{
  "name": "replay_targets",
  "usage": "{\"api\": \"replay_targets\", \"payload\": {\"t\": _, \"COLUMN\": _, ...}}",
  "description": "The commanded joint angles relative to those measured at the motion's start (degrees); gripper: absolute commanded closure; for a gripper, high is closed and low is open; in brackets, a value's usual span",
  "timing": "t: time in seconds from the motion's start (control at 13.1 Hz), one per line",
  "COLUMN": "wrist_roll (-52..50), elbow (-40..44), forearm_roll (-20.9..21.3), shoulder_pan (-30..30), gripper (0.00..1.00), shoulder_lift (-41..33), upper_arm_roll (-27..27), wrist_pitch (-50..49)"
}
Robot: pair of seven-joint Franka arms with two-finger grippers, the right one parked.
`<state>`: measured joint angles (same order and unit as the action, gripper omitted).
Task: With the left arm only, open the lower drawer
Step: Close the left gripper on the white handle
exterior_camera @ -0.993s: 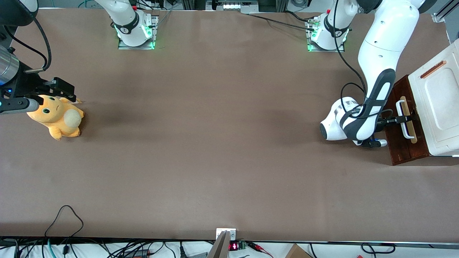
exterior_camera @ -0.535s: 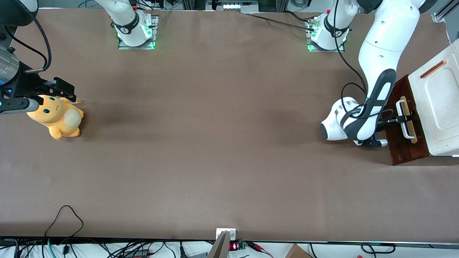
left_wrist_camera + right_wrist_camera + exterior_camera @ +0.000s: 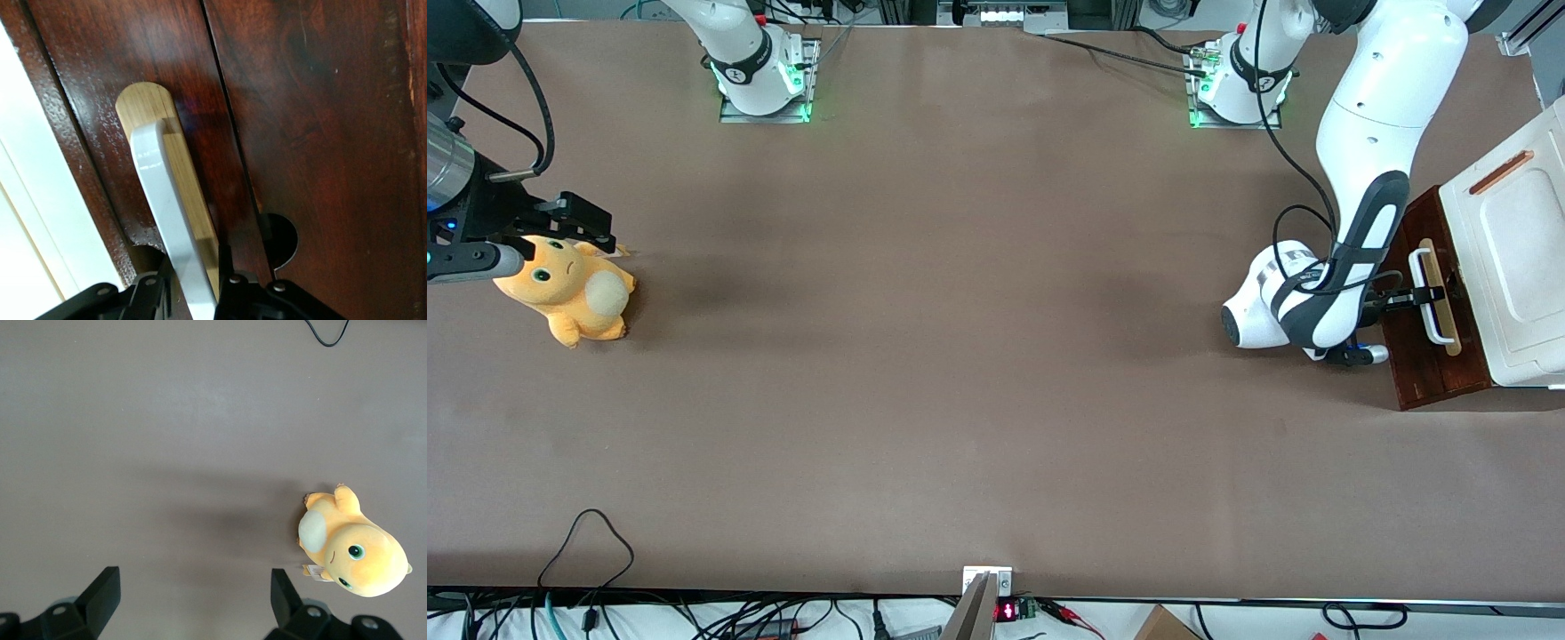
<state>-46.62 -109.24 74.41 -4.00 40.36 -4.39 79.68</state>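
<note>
The lower drawer (image 3: 1463, 369) is a dark red-brown wooden front at the working arm's end of the table, under a white moulded box top (image 3: 1512, 267). Its white bar handle (image 3: 1434, 324) sits on a pale wood strip. The left arm (image 3: 1360, 231) reaches down in front of the drawer. My gripper (image 3: 1427, 293) is at the middle of the handle. In the left wrist view the gripper (image 3: 193, 300) has one black finger (image 3: 150, 297) on each side of the handle (image 3: 160, 193), pressed against it. The drawer front (image 3: 107, 80) fills that view.
An orange plush toy (image 3: 569, 289) lies toward the parked arm's end of the table, also seen in the right wrist view (image 3: 353, 550). Cables run along the table edge nearest the front camera (image 3: 587, 533).
</note>
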Motion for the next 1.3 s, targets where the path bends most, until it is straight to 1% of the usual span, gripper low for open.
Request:
{"api": "replay_targets", "payload": {"t": 0.0, "wrist_roll": -0.66, "elbow": -0.53, "forearm_roll": 0.56, "shoulder_pan": 0.49, "gripper": 0.73, "shoulder_lift": -0.37, "upper_arm_roll": -0.26, "wrist_pitch": -0.23}}
{"api": "replay_targets", "payload": {"t": 0.53, "wrist_roll": -0.84, "elbow": -0.53, "forearm_roll": 0.56, "shoulder_pan": 0.14, "gripper": 0.78, "shoulder_lift": -0.54, "upper_arm_roll": -0.26, "wrist_pitch": -0.40}}
{"api": "replay_targets", "payload": {"t": 0.92, "wrist_roll": -0.57, "elbow": -0.53, "forearm_roll": 0.47, "shoulder_pan": -0.21, "gripper": 0.80, "shoulder_lift": -0.63, "upper_arm_roll": -0.26, "wrist_pitch": -0.49}}
{"api": "replay_targets", "payload": {"t": 1.07, "wrist_roll": -0.75, "elbow": -0.53, "forearm_roll": -1.01, "shoulder_pan": -0.39, "gripper": 0.80, "shoulder_lift": -0.63, "upper_arm_roll": -0.26, "wrist_pitch": -1.01}}
{"api": "replay_targets", "payload": {"t": 1.22, "wrist_roll": -0.75, "elbow": -0.53, "forearm_roll": -1.20, "shoulder_pan": -1.18, "gripper": 0.80, "shoulder_lift": -0.63, "upper_arm_roll": -0.26, "wrist_pitch": -1.37}}
